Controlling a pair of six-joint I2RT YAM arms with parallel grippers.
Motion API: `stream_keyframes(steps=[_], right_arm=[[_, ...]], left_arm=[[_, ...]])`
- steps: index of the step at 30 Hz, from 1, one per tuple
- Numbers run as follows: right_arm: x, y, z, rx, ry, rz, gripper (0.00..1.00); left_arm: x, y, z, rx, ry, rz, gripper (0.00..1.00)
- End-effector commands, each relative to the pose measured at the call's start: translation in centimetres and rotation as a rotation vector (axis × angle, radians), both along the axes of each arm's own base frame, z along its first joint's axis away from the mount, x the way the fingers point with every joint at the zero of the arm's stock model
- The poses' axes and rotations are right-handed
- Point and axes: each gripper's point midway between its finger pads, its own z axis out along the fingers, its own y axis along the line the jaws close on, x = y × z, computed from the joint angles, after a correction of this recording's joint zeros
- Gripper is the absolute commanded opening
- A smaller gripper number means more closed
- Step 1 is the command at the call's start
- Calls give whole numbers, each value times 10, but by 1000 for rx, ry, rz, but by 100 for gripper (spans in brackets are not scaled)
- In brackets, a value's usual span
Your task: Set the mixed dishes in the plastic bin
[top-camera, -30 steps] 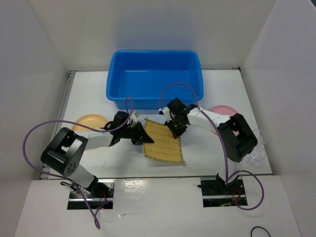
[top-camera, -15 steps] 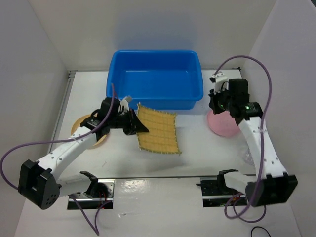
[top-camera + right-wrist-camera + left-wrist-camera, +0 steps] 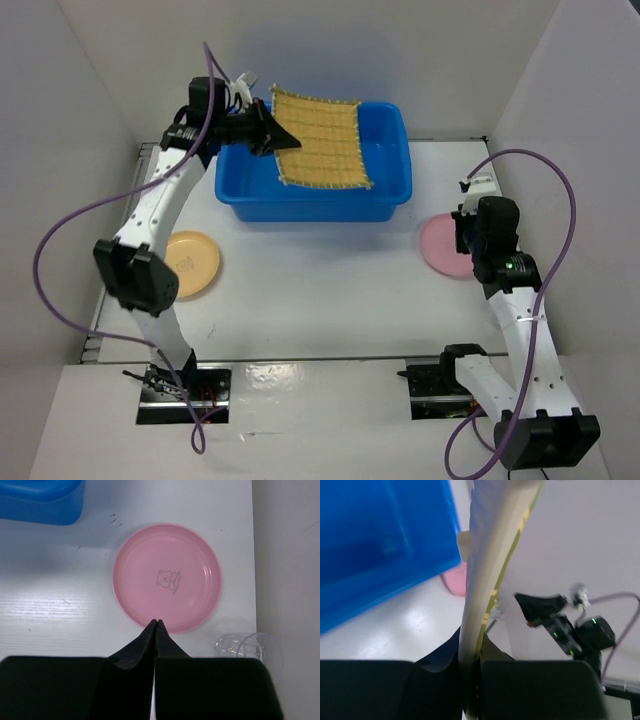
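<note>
1. Overhead first: shows the left pincer [image 3: 262, 132] clamped on the left edge of the straw mat [image 3: 320, 140]. Holds the mat raised and spread nearly flat over the blue plastic bin [image 3: 300, 208], across the far rim and much of the inside. Shows the yellow-tan plate [image 3: 190, 263] lying on the white worktop [image 3: 320, 290], near the bin's near left corner and well apart from the mat. Puts the pink plate [image 3: 440, 245] on the worktop right of the bin, with the right pincer [image 3: 468, 240] over its right side.

2. Next, from the left wrist: looks along the mat edge-on, a pale strip with a yellow-green face, pinched between the two dark fingers [image 3: 385, 690] at the bottom. Shows the bin's blue wall at upper left and a sliver of the pink plate just past the bin's corner. Catches the right arm [image 3: 580, 635] at the right, dark with small green lights.

3. Last, from the right wrist: shows the right pincer pressed together with nothing between, tips over the near rim of the pink plate. Cannot tell whether touching the plate. Shows the plate flat, a small bear print at its middle. Places the small clear cup [image 3: 247, 647] just beside the plate's near right edge, close to the side wall [image 3: 290, 580]. Shows a corner of the bin at top left, apart from the plate.
</note>
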Motion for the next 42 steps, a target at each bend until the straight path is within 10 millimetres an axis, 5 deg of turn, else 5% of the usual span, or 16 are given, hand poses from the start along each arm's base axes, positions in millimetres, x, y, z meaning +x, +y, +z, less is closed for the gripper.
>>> stream_keyframes(steps=[1,2,3,4,6,9,10,11,20,26,30,34,35,37,42], right_arm=[[10,-8,27,-5,-127,-50,0],[9,-8,28,-5,-138,-50,0],[9,-8,28,-5,-138,-50,0],[9,-8,28,-5,-138,-50,0],[6,-8,33,-4,-158,-50,0],[6,-7,33,-7,-167,-38,0],[5,-10,36,-8,-176,-47,0],[5,-10,36,-8,-176,-47,1],[5,-11,39,-12,-196,-55,4],[6,-11,32,-12,-178,-55,8],[7,-11,30,-13,-169,-55,15],[7,-10,30,-16,-168,-43,21],[8,-8,29,-12,-168,-35,21],[9,-8,27,-12,-158,-35,21],[12,-5,22,-17,-137,-12,21]], left_arm=[[39,-2,-24,47,10,-51,0],[51,-3,-30,70,14,-43,0],[63,1,17,61,-115,-26,0],[86,-2,-30,100,3,-29,0],[107,-6,-36,91,-44,-27,0],[132,-11,-86,53,64,-27,0],[137,-15,-76,52,1,-16,0],[146,-16,-98,59,40,-4,0],[168,-36,-184,43,158,-17,0],[171,-56,-222,-5,224,-50,1],[173,-58,-236,-29,267,-44,15],[176,-60,-237,-47,266,-46,56],[177,-61,-235,-54,264,-43,78],[181,-54,-226,-69,261,-26,100],[191,-26,-197,-76,239,37,100]])
